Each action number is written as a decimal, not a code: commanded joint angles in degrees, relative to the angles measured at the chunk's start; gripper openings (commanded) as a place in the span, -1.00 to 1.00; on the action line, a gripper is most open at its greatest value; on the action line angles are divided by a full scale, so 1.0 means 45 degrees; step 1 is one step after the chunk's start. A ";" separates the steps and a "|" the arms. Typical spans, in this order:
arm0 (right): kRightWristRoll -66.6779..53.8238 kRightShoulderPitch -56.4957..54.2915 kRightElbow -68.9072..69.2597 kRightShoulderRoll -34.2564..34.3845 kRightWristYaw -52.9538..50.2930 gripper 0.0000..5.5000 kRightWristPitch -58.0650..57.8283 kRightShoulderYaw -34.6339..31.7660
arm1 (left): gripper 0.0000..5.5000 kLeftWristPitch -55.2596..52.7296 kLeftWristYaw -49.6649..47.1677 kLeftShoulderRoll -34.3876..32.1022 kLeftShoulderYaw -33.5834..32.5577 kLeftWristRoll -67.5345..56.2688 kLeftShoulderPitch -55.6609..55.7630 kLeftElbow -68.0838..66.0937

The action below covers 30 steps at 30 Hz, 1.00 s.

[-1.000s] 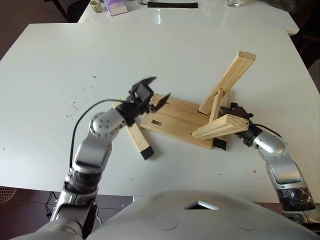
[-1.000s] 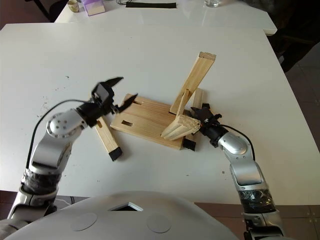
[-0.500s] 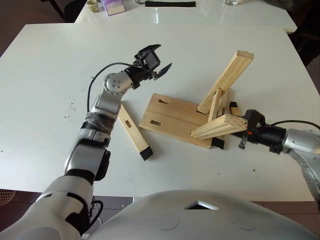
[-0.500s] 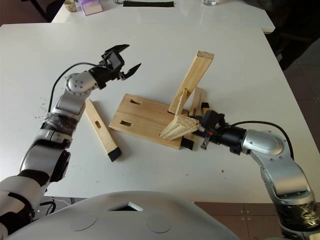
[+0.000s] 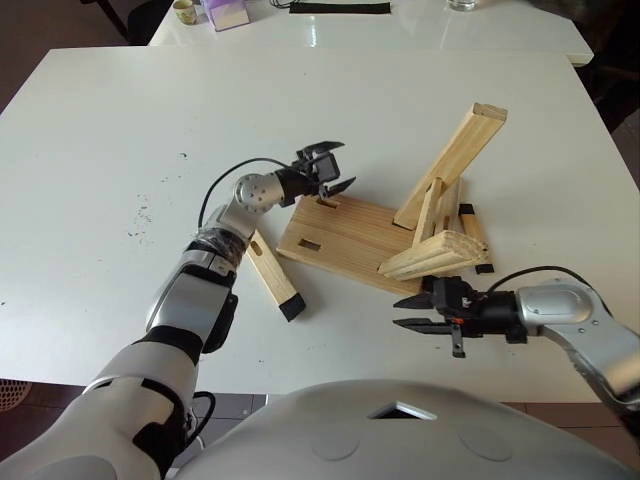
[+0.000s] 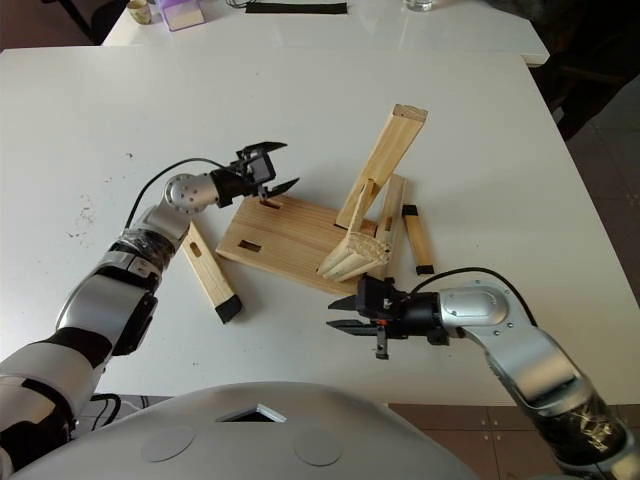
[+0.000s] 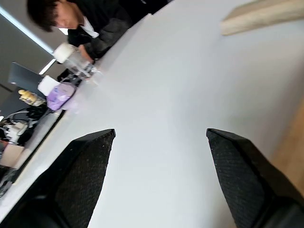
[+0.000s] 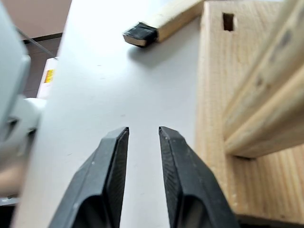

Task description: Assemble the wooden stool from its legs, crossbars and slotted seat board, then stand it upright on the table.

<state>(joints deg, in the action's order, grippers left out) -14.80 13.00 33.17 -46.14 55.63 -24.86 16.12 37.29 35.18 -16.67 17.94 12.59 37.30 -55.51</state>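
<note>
**Head views**
- White surface (image 5: 120,130): carries all the parts.
- Pale wooden slotted seat board (image 5: 335,235): lies flat near the middle of the surface, with rectangular slots showing at its left end.
- Tall pale wooden leg (image 5: 455,160): rises at a slant from the board's right end.
- Low pale wooden leg (image 5: 430,257): lies tilted over the board's near right corner.
- Thin wooden crossbar (image 5: 432,205): stands between the tall and low legs.
- Loose slotted wooden leg with black tip (image 5: 268,272): lies flat just beside the board's left end.
- Short wooden bar with black tip (image 6: 413,238): lies flat just right of the assembly.
- Left end effector (image 5: 340,168): fingers spread wide, holding nothing. It sits over the board's far left corner.
- Right end effector (image 5: 400,312): fingers slightly parted and empty. It is low over the surface, near the board's near edge and pointing left, apart from the wood.

**Left wrist view**
- Left end effector (image 7: 160,133): two black textured fingers (image 7: 85,175) stand far apart with bare surface between them. An edge of the seat board (image 7: 290,142) shows beside one finger.

**Right wrist view**
- Right end effector (image 8: 143,130): a narrow gap separates the fingers (image 8: 114,156), with nothing in it. The seat board (image 8: 211,118) lies alongside, and the black-tipped loose leg (image 8: 161,23) lies beyond.
</note>
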 commanded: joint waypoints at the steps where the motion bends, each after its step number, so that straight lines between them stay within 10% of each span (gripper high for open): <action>1: 0.1250 -0.0595 -0.1142 0.0464 -0.0641 -0.58 0.0573 0.0776 | 0.30 0.0206 0.0614 -0.1023 0.0116 0.0175 -0.1131 0.0749; 30: 0.2677 -0.1721 -0.2774 0.2216 -0.2924 -0.58 0.0917 0.0009 | 0.30 -0.7900 0.3034 -0.3864 -0.0700 -0.3543 -0.7213 1.3974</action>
<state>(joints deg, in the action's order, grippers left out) -1.28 3.52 18.14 -35.76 42.83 -20.27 18.92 7.39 47.92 -33.58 15.55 -1.07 5.74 2.97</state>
